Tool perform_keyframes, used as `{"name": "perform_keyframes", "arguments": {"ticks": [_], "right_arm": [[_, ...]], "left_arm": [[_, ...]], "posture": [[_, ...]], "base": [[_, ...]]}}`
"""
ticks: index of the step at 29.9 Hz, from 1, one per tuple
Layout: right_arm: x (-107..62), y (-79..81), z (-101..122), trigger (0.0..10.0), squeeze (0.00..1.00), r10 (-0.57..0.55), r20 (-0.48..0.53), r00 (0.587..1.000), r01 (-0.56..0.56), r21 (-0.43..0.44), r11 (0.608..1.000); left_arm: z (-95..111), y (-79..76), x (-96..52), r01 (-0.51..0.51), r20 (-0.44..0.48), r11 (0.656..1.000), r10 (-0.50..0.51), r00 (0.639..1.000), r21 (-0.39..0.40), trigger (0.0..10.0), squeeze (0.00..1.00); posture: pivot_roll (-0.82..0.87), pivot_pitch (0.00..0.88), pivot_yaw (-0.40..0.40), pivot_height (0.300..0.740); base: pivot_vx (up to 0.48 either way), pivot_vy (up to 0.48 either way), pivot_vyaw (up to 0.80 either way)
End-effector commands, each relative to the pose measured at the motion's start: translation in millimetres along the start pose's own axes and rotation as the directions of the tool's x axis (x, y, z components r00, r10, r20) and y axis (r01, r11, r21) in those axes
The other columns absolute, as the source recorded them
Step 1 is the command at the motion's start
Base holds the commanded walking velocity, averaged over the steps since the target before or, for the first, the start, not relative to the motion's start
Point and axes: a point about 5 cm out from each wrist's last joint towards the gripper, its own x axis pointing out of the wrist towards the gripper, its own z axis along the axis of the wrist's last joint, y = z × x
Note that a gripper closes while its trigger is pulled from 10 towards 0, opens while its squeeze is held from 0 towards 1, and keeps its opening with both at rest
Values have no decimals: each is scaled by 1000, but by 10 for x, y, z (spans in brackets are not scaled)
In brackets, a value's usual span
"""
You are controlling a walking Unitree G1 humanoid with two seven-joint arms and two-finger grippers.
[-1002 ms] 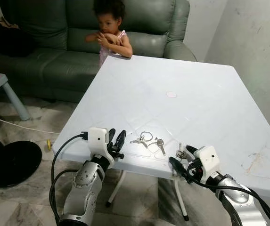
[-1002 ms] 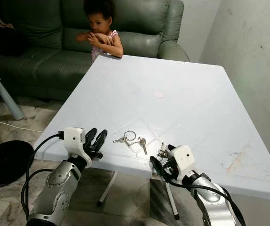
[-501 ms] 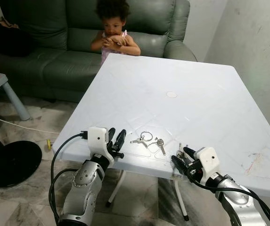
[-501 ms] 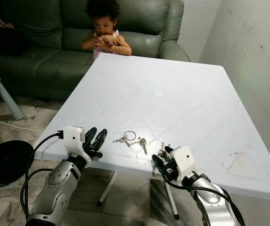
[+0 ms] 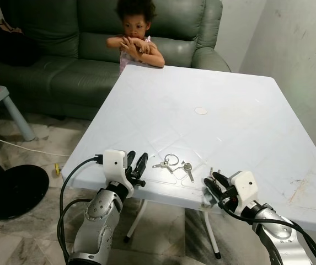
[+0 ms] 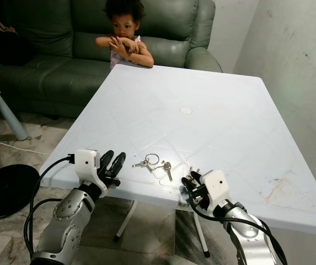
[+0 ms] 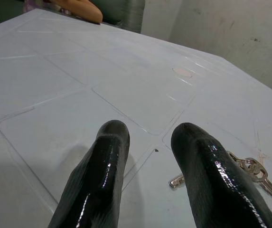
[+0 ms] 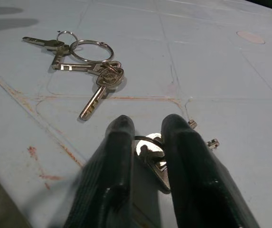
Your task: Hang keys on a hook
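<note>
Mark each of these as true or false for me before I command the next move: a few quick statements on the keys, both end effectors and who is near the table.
1. The right end effector has its fingers around a small bunch of keys at the table's near edge. True.
2. The left end effector grips the key ring. False: it is open, beside the ring.
3. A second set of keys lies loose on the white table. True.
4. The keys hang on a hook. False: both sets are at table level.
5. A person leans on the table's far edge. True.
</note>
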Motion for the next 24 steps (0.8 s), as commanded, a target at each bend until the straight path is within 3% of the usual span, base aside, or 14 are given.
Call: {"name": "perform_keyframes", "arguments": {"ticks": [1,17,18,19,20,21,23,24], "right_arm": [[-10,-52,6,0,0,-18,7,1000,18,7,1000],[-16,-65,-3,0,0,-29,5,1000,29,12,1000],[-13,-68,-4,2510,0,-32,4,999,32,16,999],[-10,-71,-5,3608,0,-34,4,999,33,19,999],[-10,-71,-5,3608,0,-34,4,999,33,19,999],[-5,-81,-18,10000,0,-40,-10,999,40,16,999],[-4,-87,-28,10000,0,-46,-14,999,46,38,998],[-5,-92,-26,10000,82,-49,-11,999,50,61,997]], "left_arm": [[32,-39,5,15,10,1000,-15,1000,7,10000,0],[31,-52,2,12,11,1000,-12,1000,3,10000,0],[31,-51,3,11,11,1000,-11,1000,3,10000,0],[32,-51,2,9,12,1000,-9,1000,2,10000,0],[32,-51,2,9,12,1000,-9,1000,2,10000,0],[33,-50,1,8,12,1000,-8,1000,2,10000,0],[35,-50,2,8,13,1000,-8,1000,1,10000,0],[36,-50,2,8,13,1000,-8,1000,1,10000,0]], "posture": [[93,0,-59,740],[96,0,-64,740],[96,0,-64,740],[96,0,-64,740],[96,0,-64,740],[96,0,-64,740],[96,0,-64,740],[96,0,-64,740]], "base": [[0,0,0],[0,0,0],[0,0,0],[0,0,0],[0,0,0],[0,0,0],[0,0,0],[0,0,0]]}}
